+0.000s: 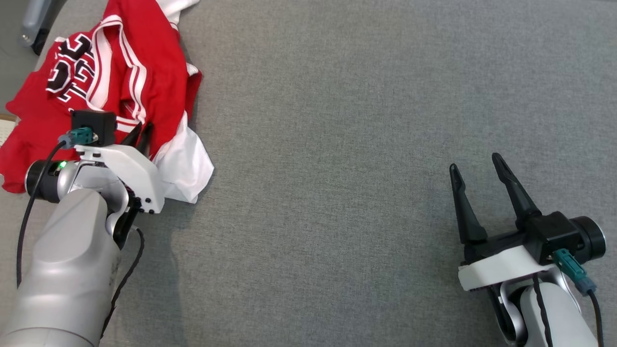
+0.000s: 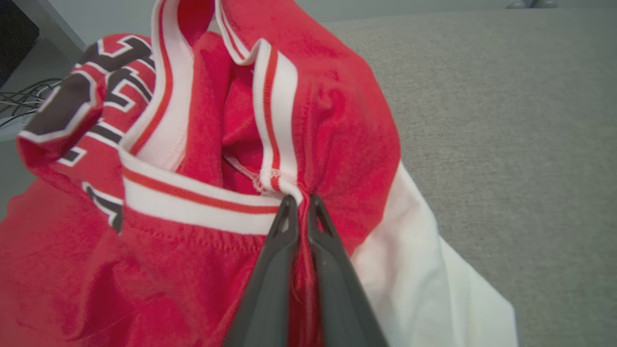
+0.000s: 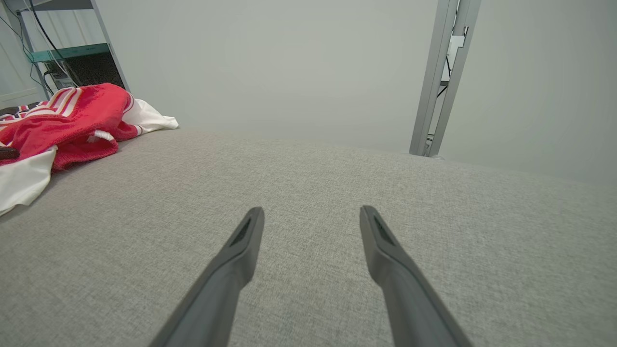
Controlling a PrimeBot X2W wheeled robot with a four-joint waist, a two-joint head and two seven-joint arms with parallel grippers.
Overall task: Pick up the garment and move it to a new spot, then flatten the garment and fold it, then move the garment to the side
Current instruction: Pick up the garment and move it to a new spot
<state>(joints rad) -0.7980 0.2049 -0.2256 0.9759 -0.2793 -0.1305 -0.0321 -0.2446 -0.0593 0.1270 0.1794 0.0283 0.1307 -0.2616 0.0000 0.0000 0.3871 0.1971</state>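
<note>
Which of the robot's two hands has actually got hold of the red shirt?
The left hand: its fingers are pinched shut on the red shirt, while the right hand stands open, apart from it.

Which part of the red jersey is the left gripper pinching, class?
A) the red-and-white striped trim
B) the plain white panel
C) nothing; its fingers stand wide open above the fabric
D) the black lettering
A: in the left wrist view the left gripper has its two fingers drawn together on the striped trim of the red jersey, with fabric bunched at their tips.
</note>
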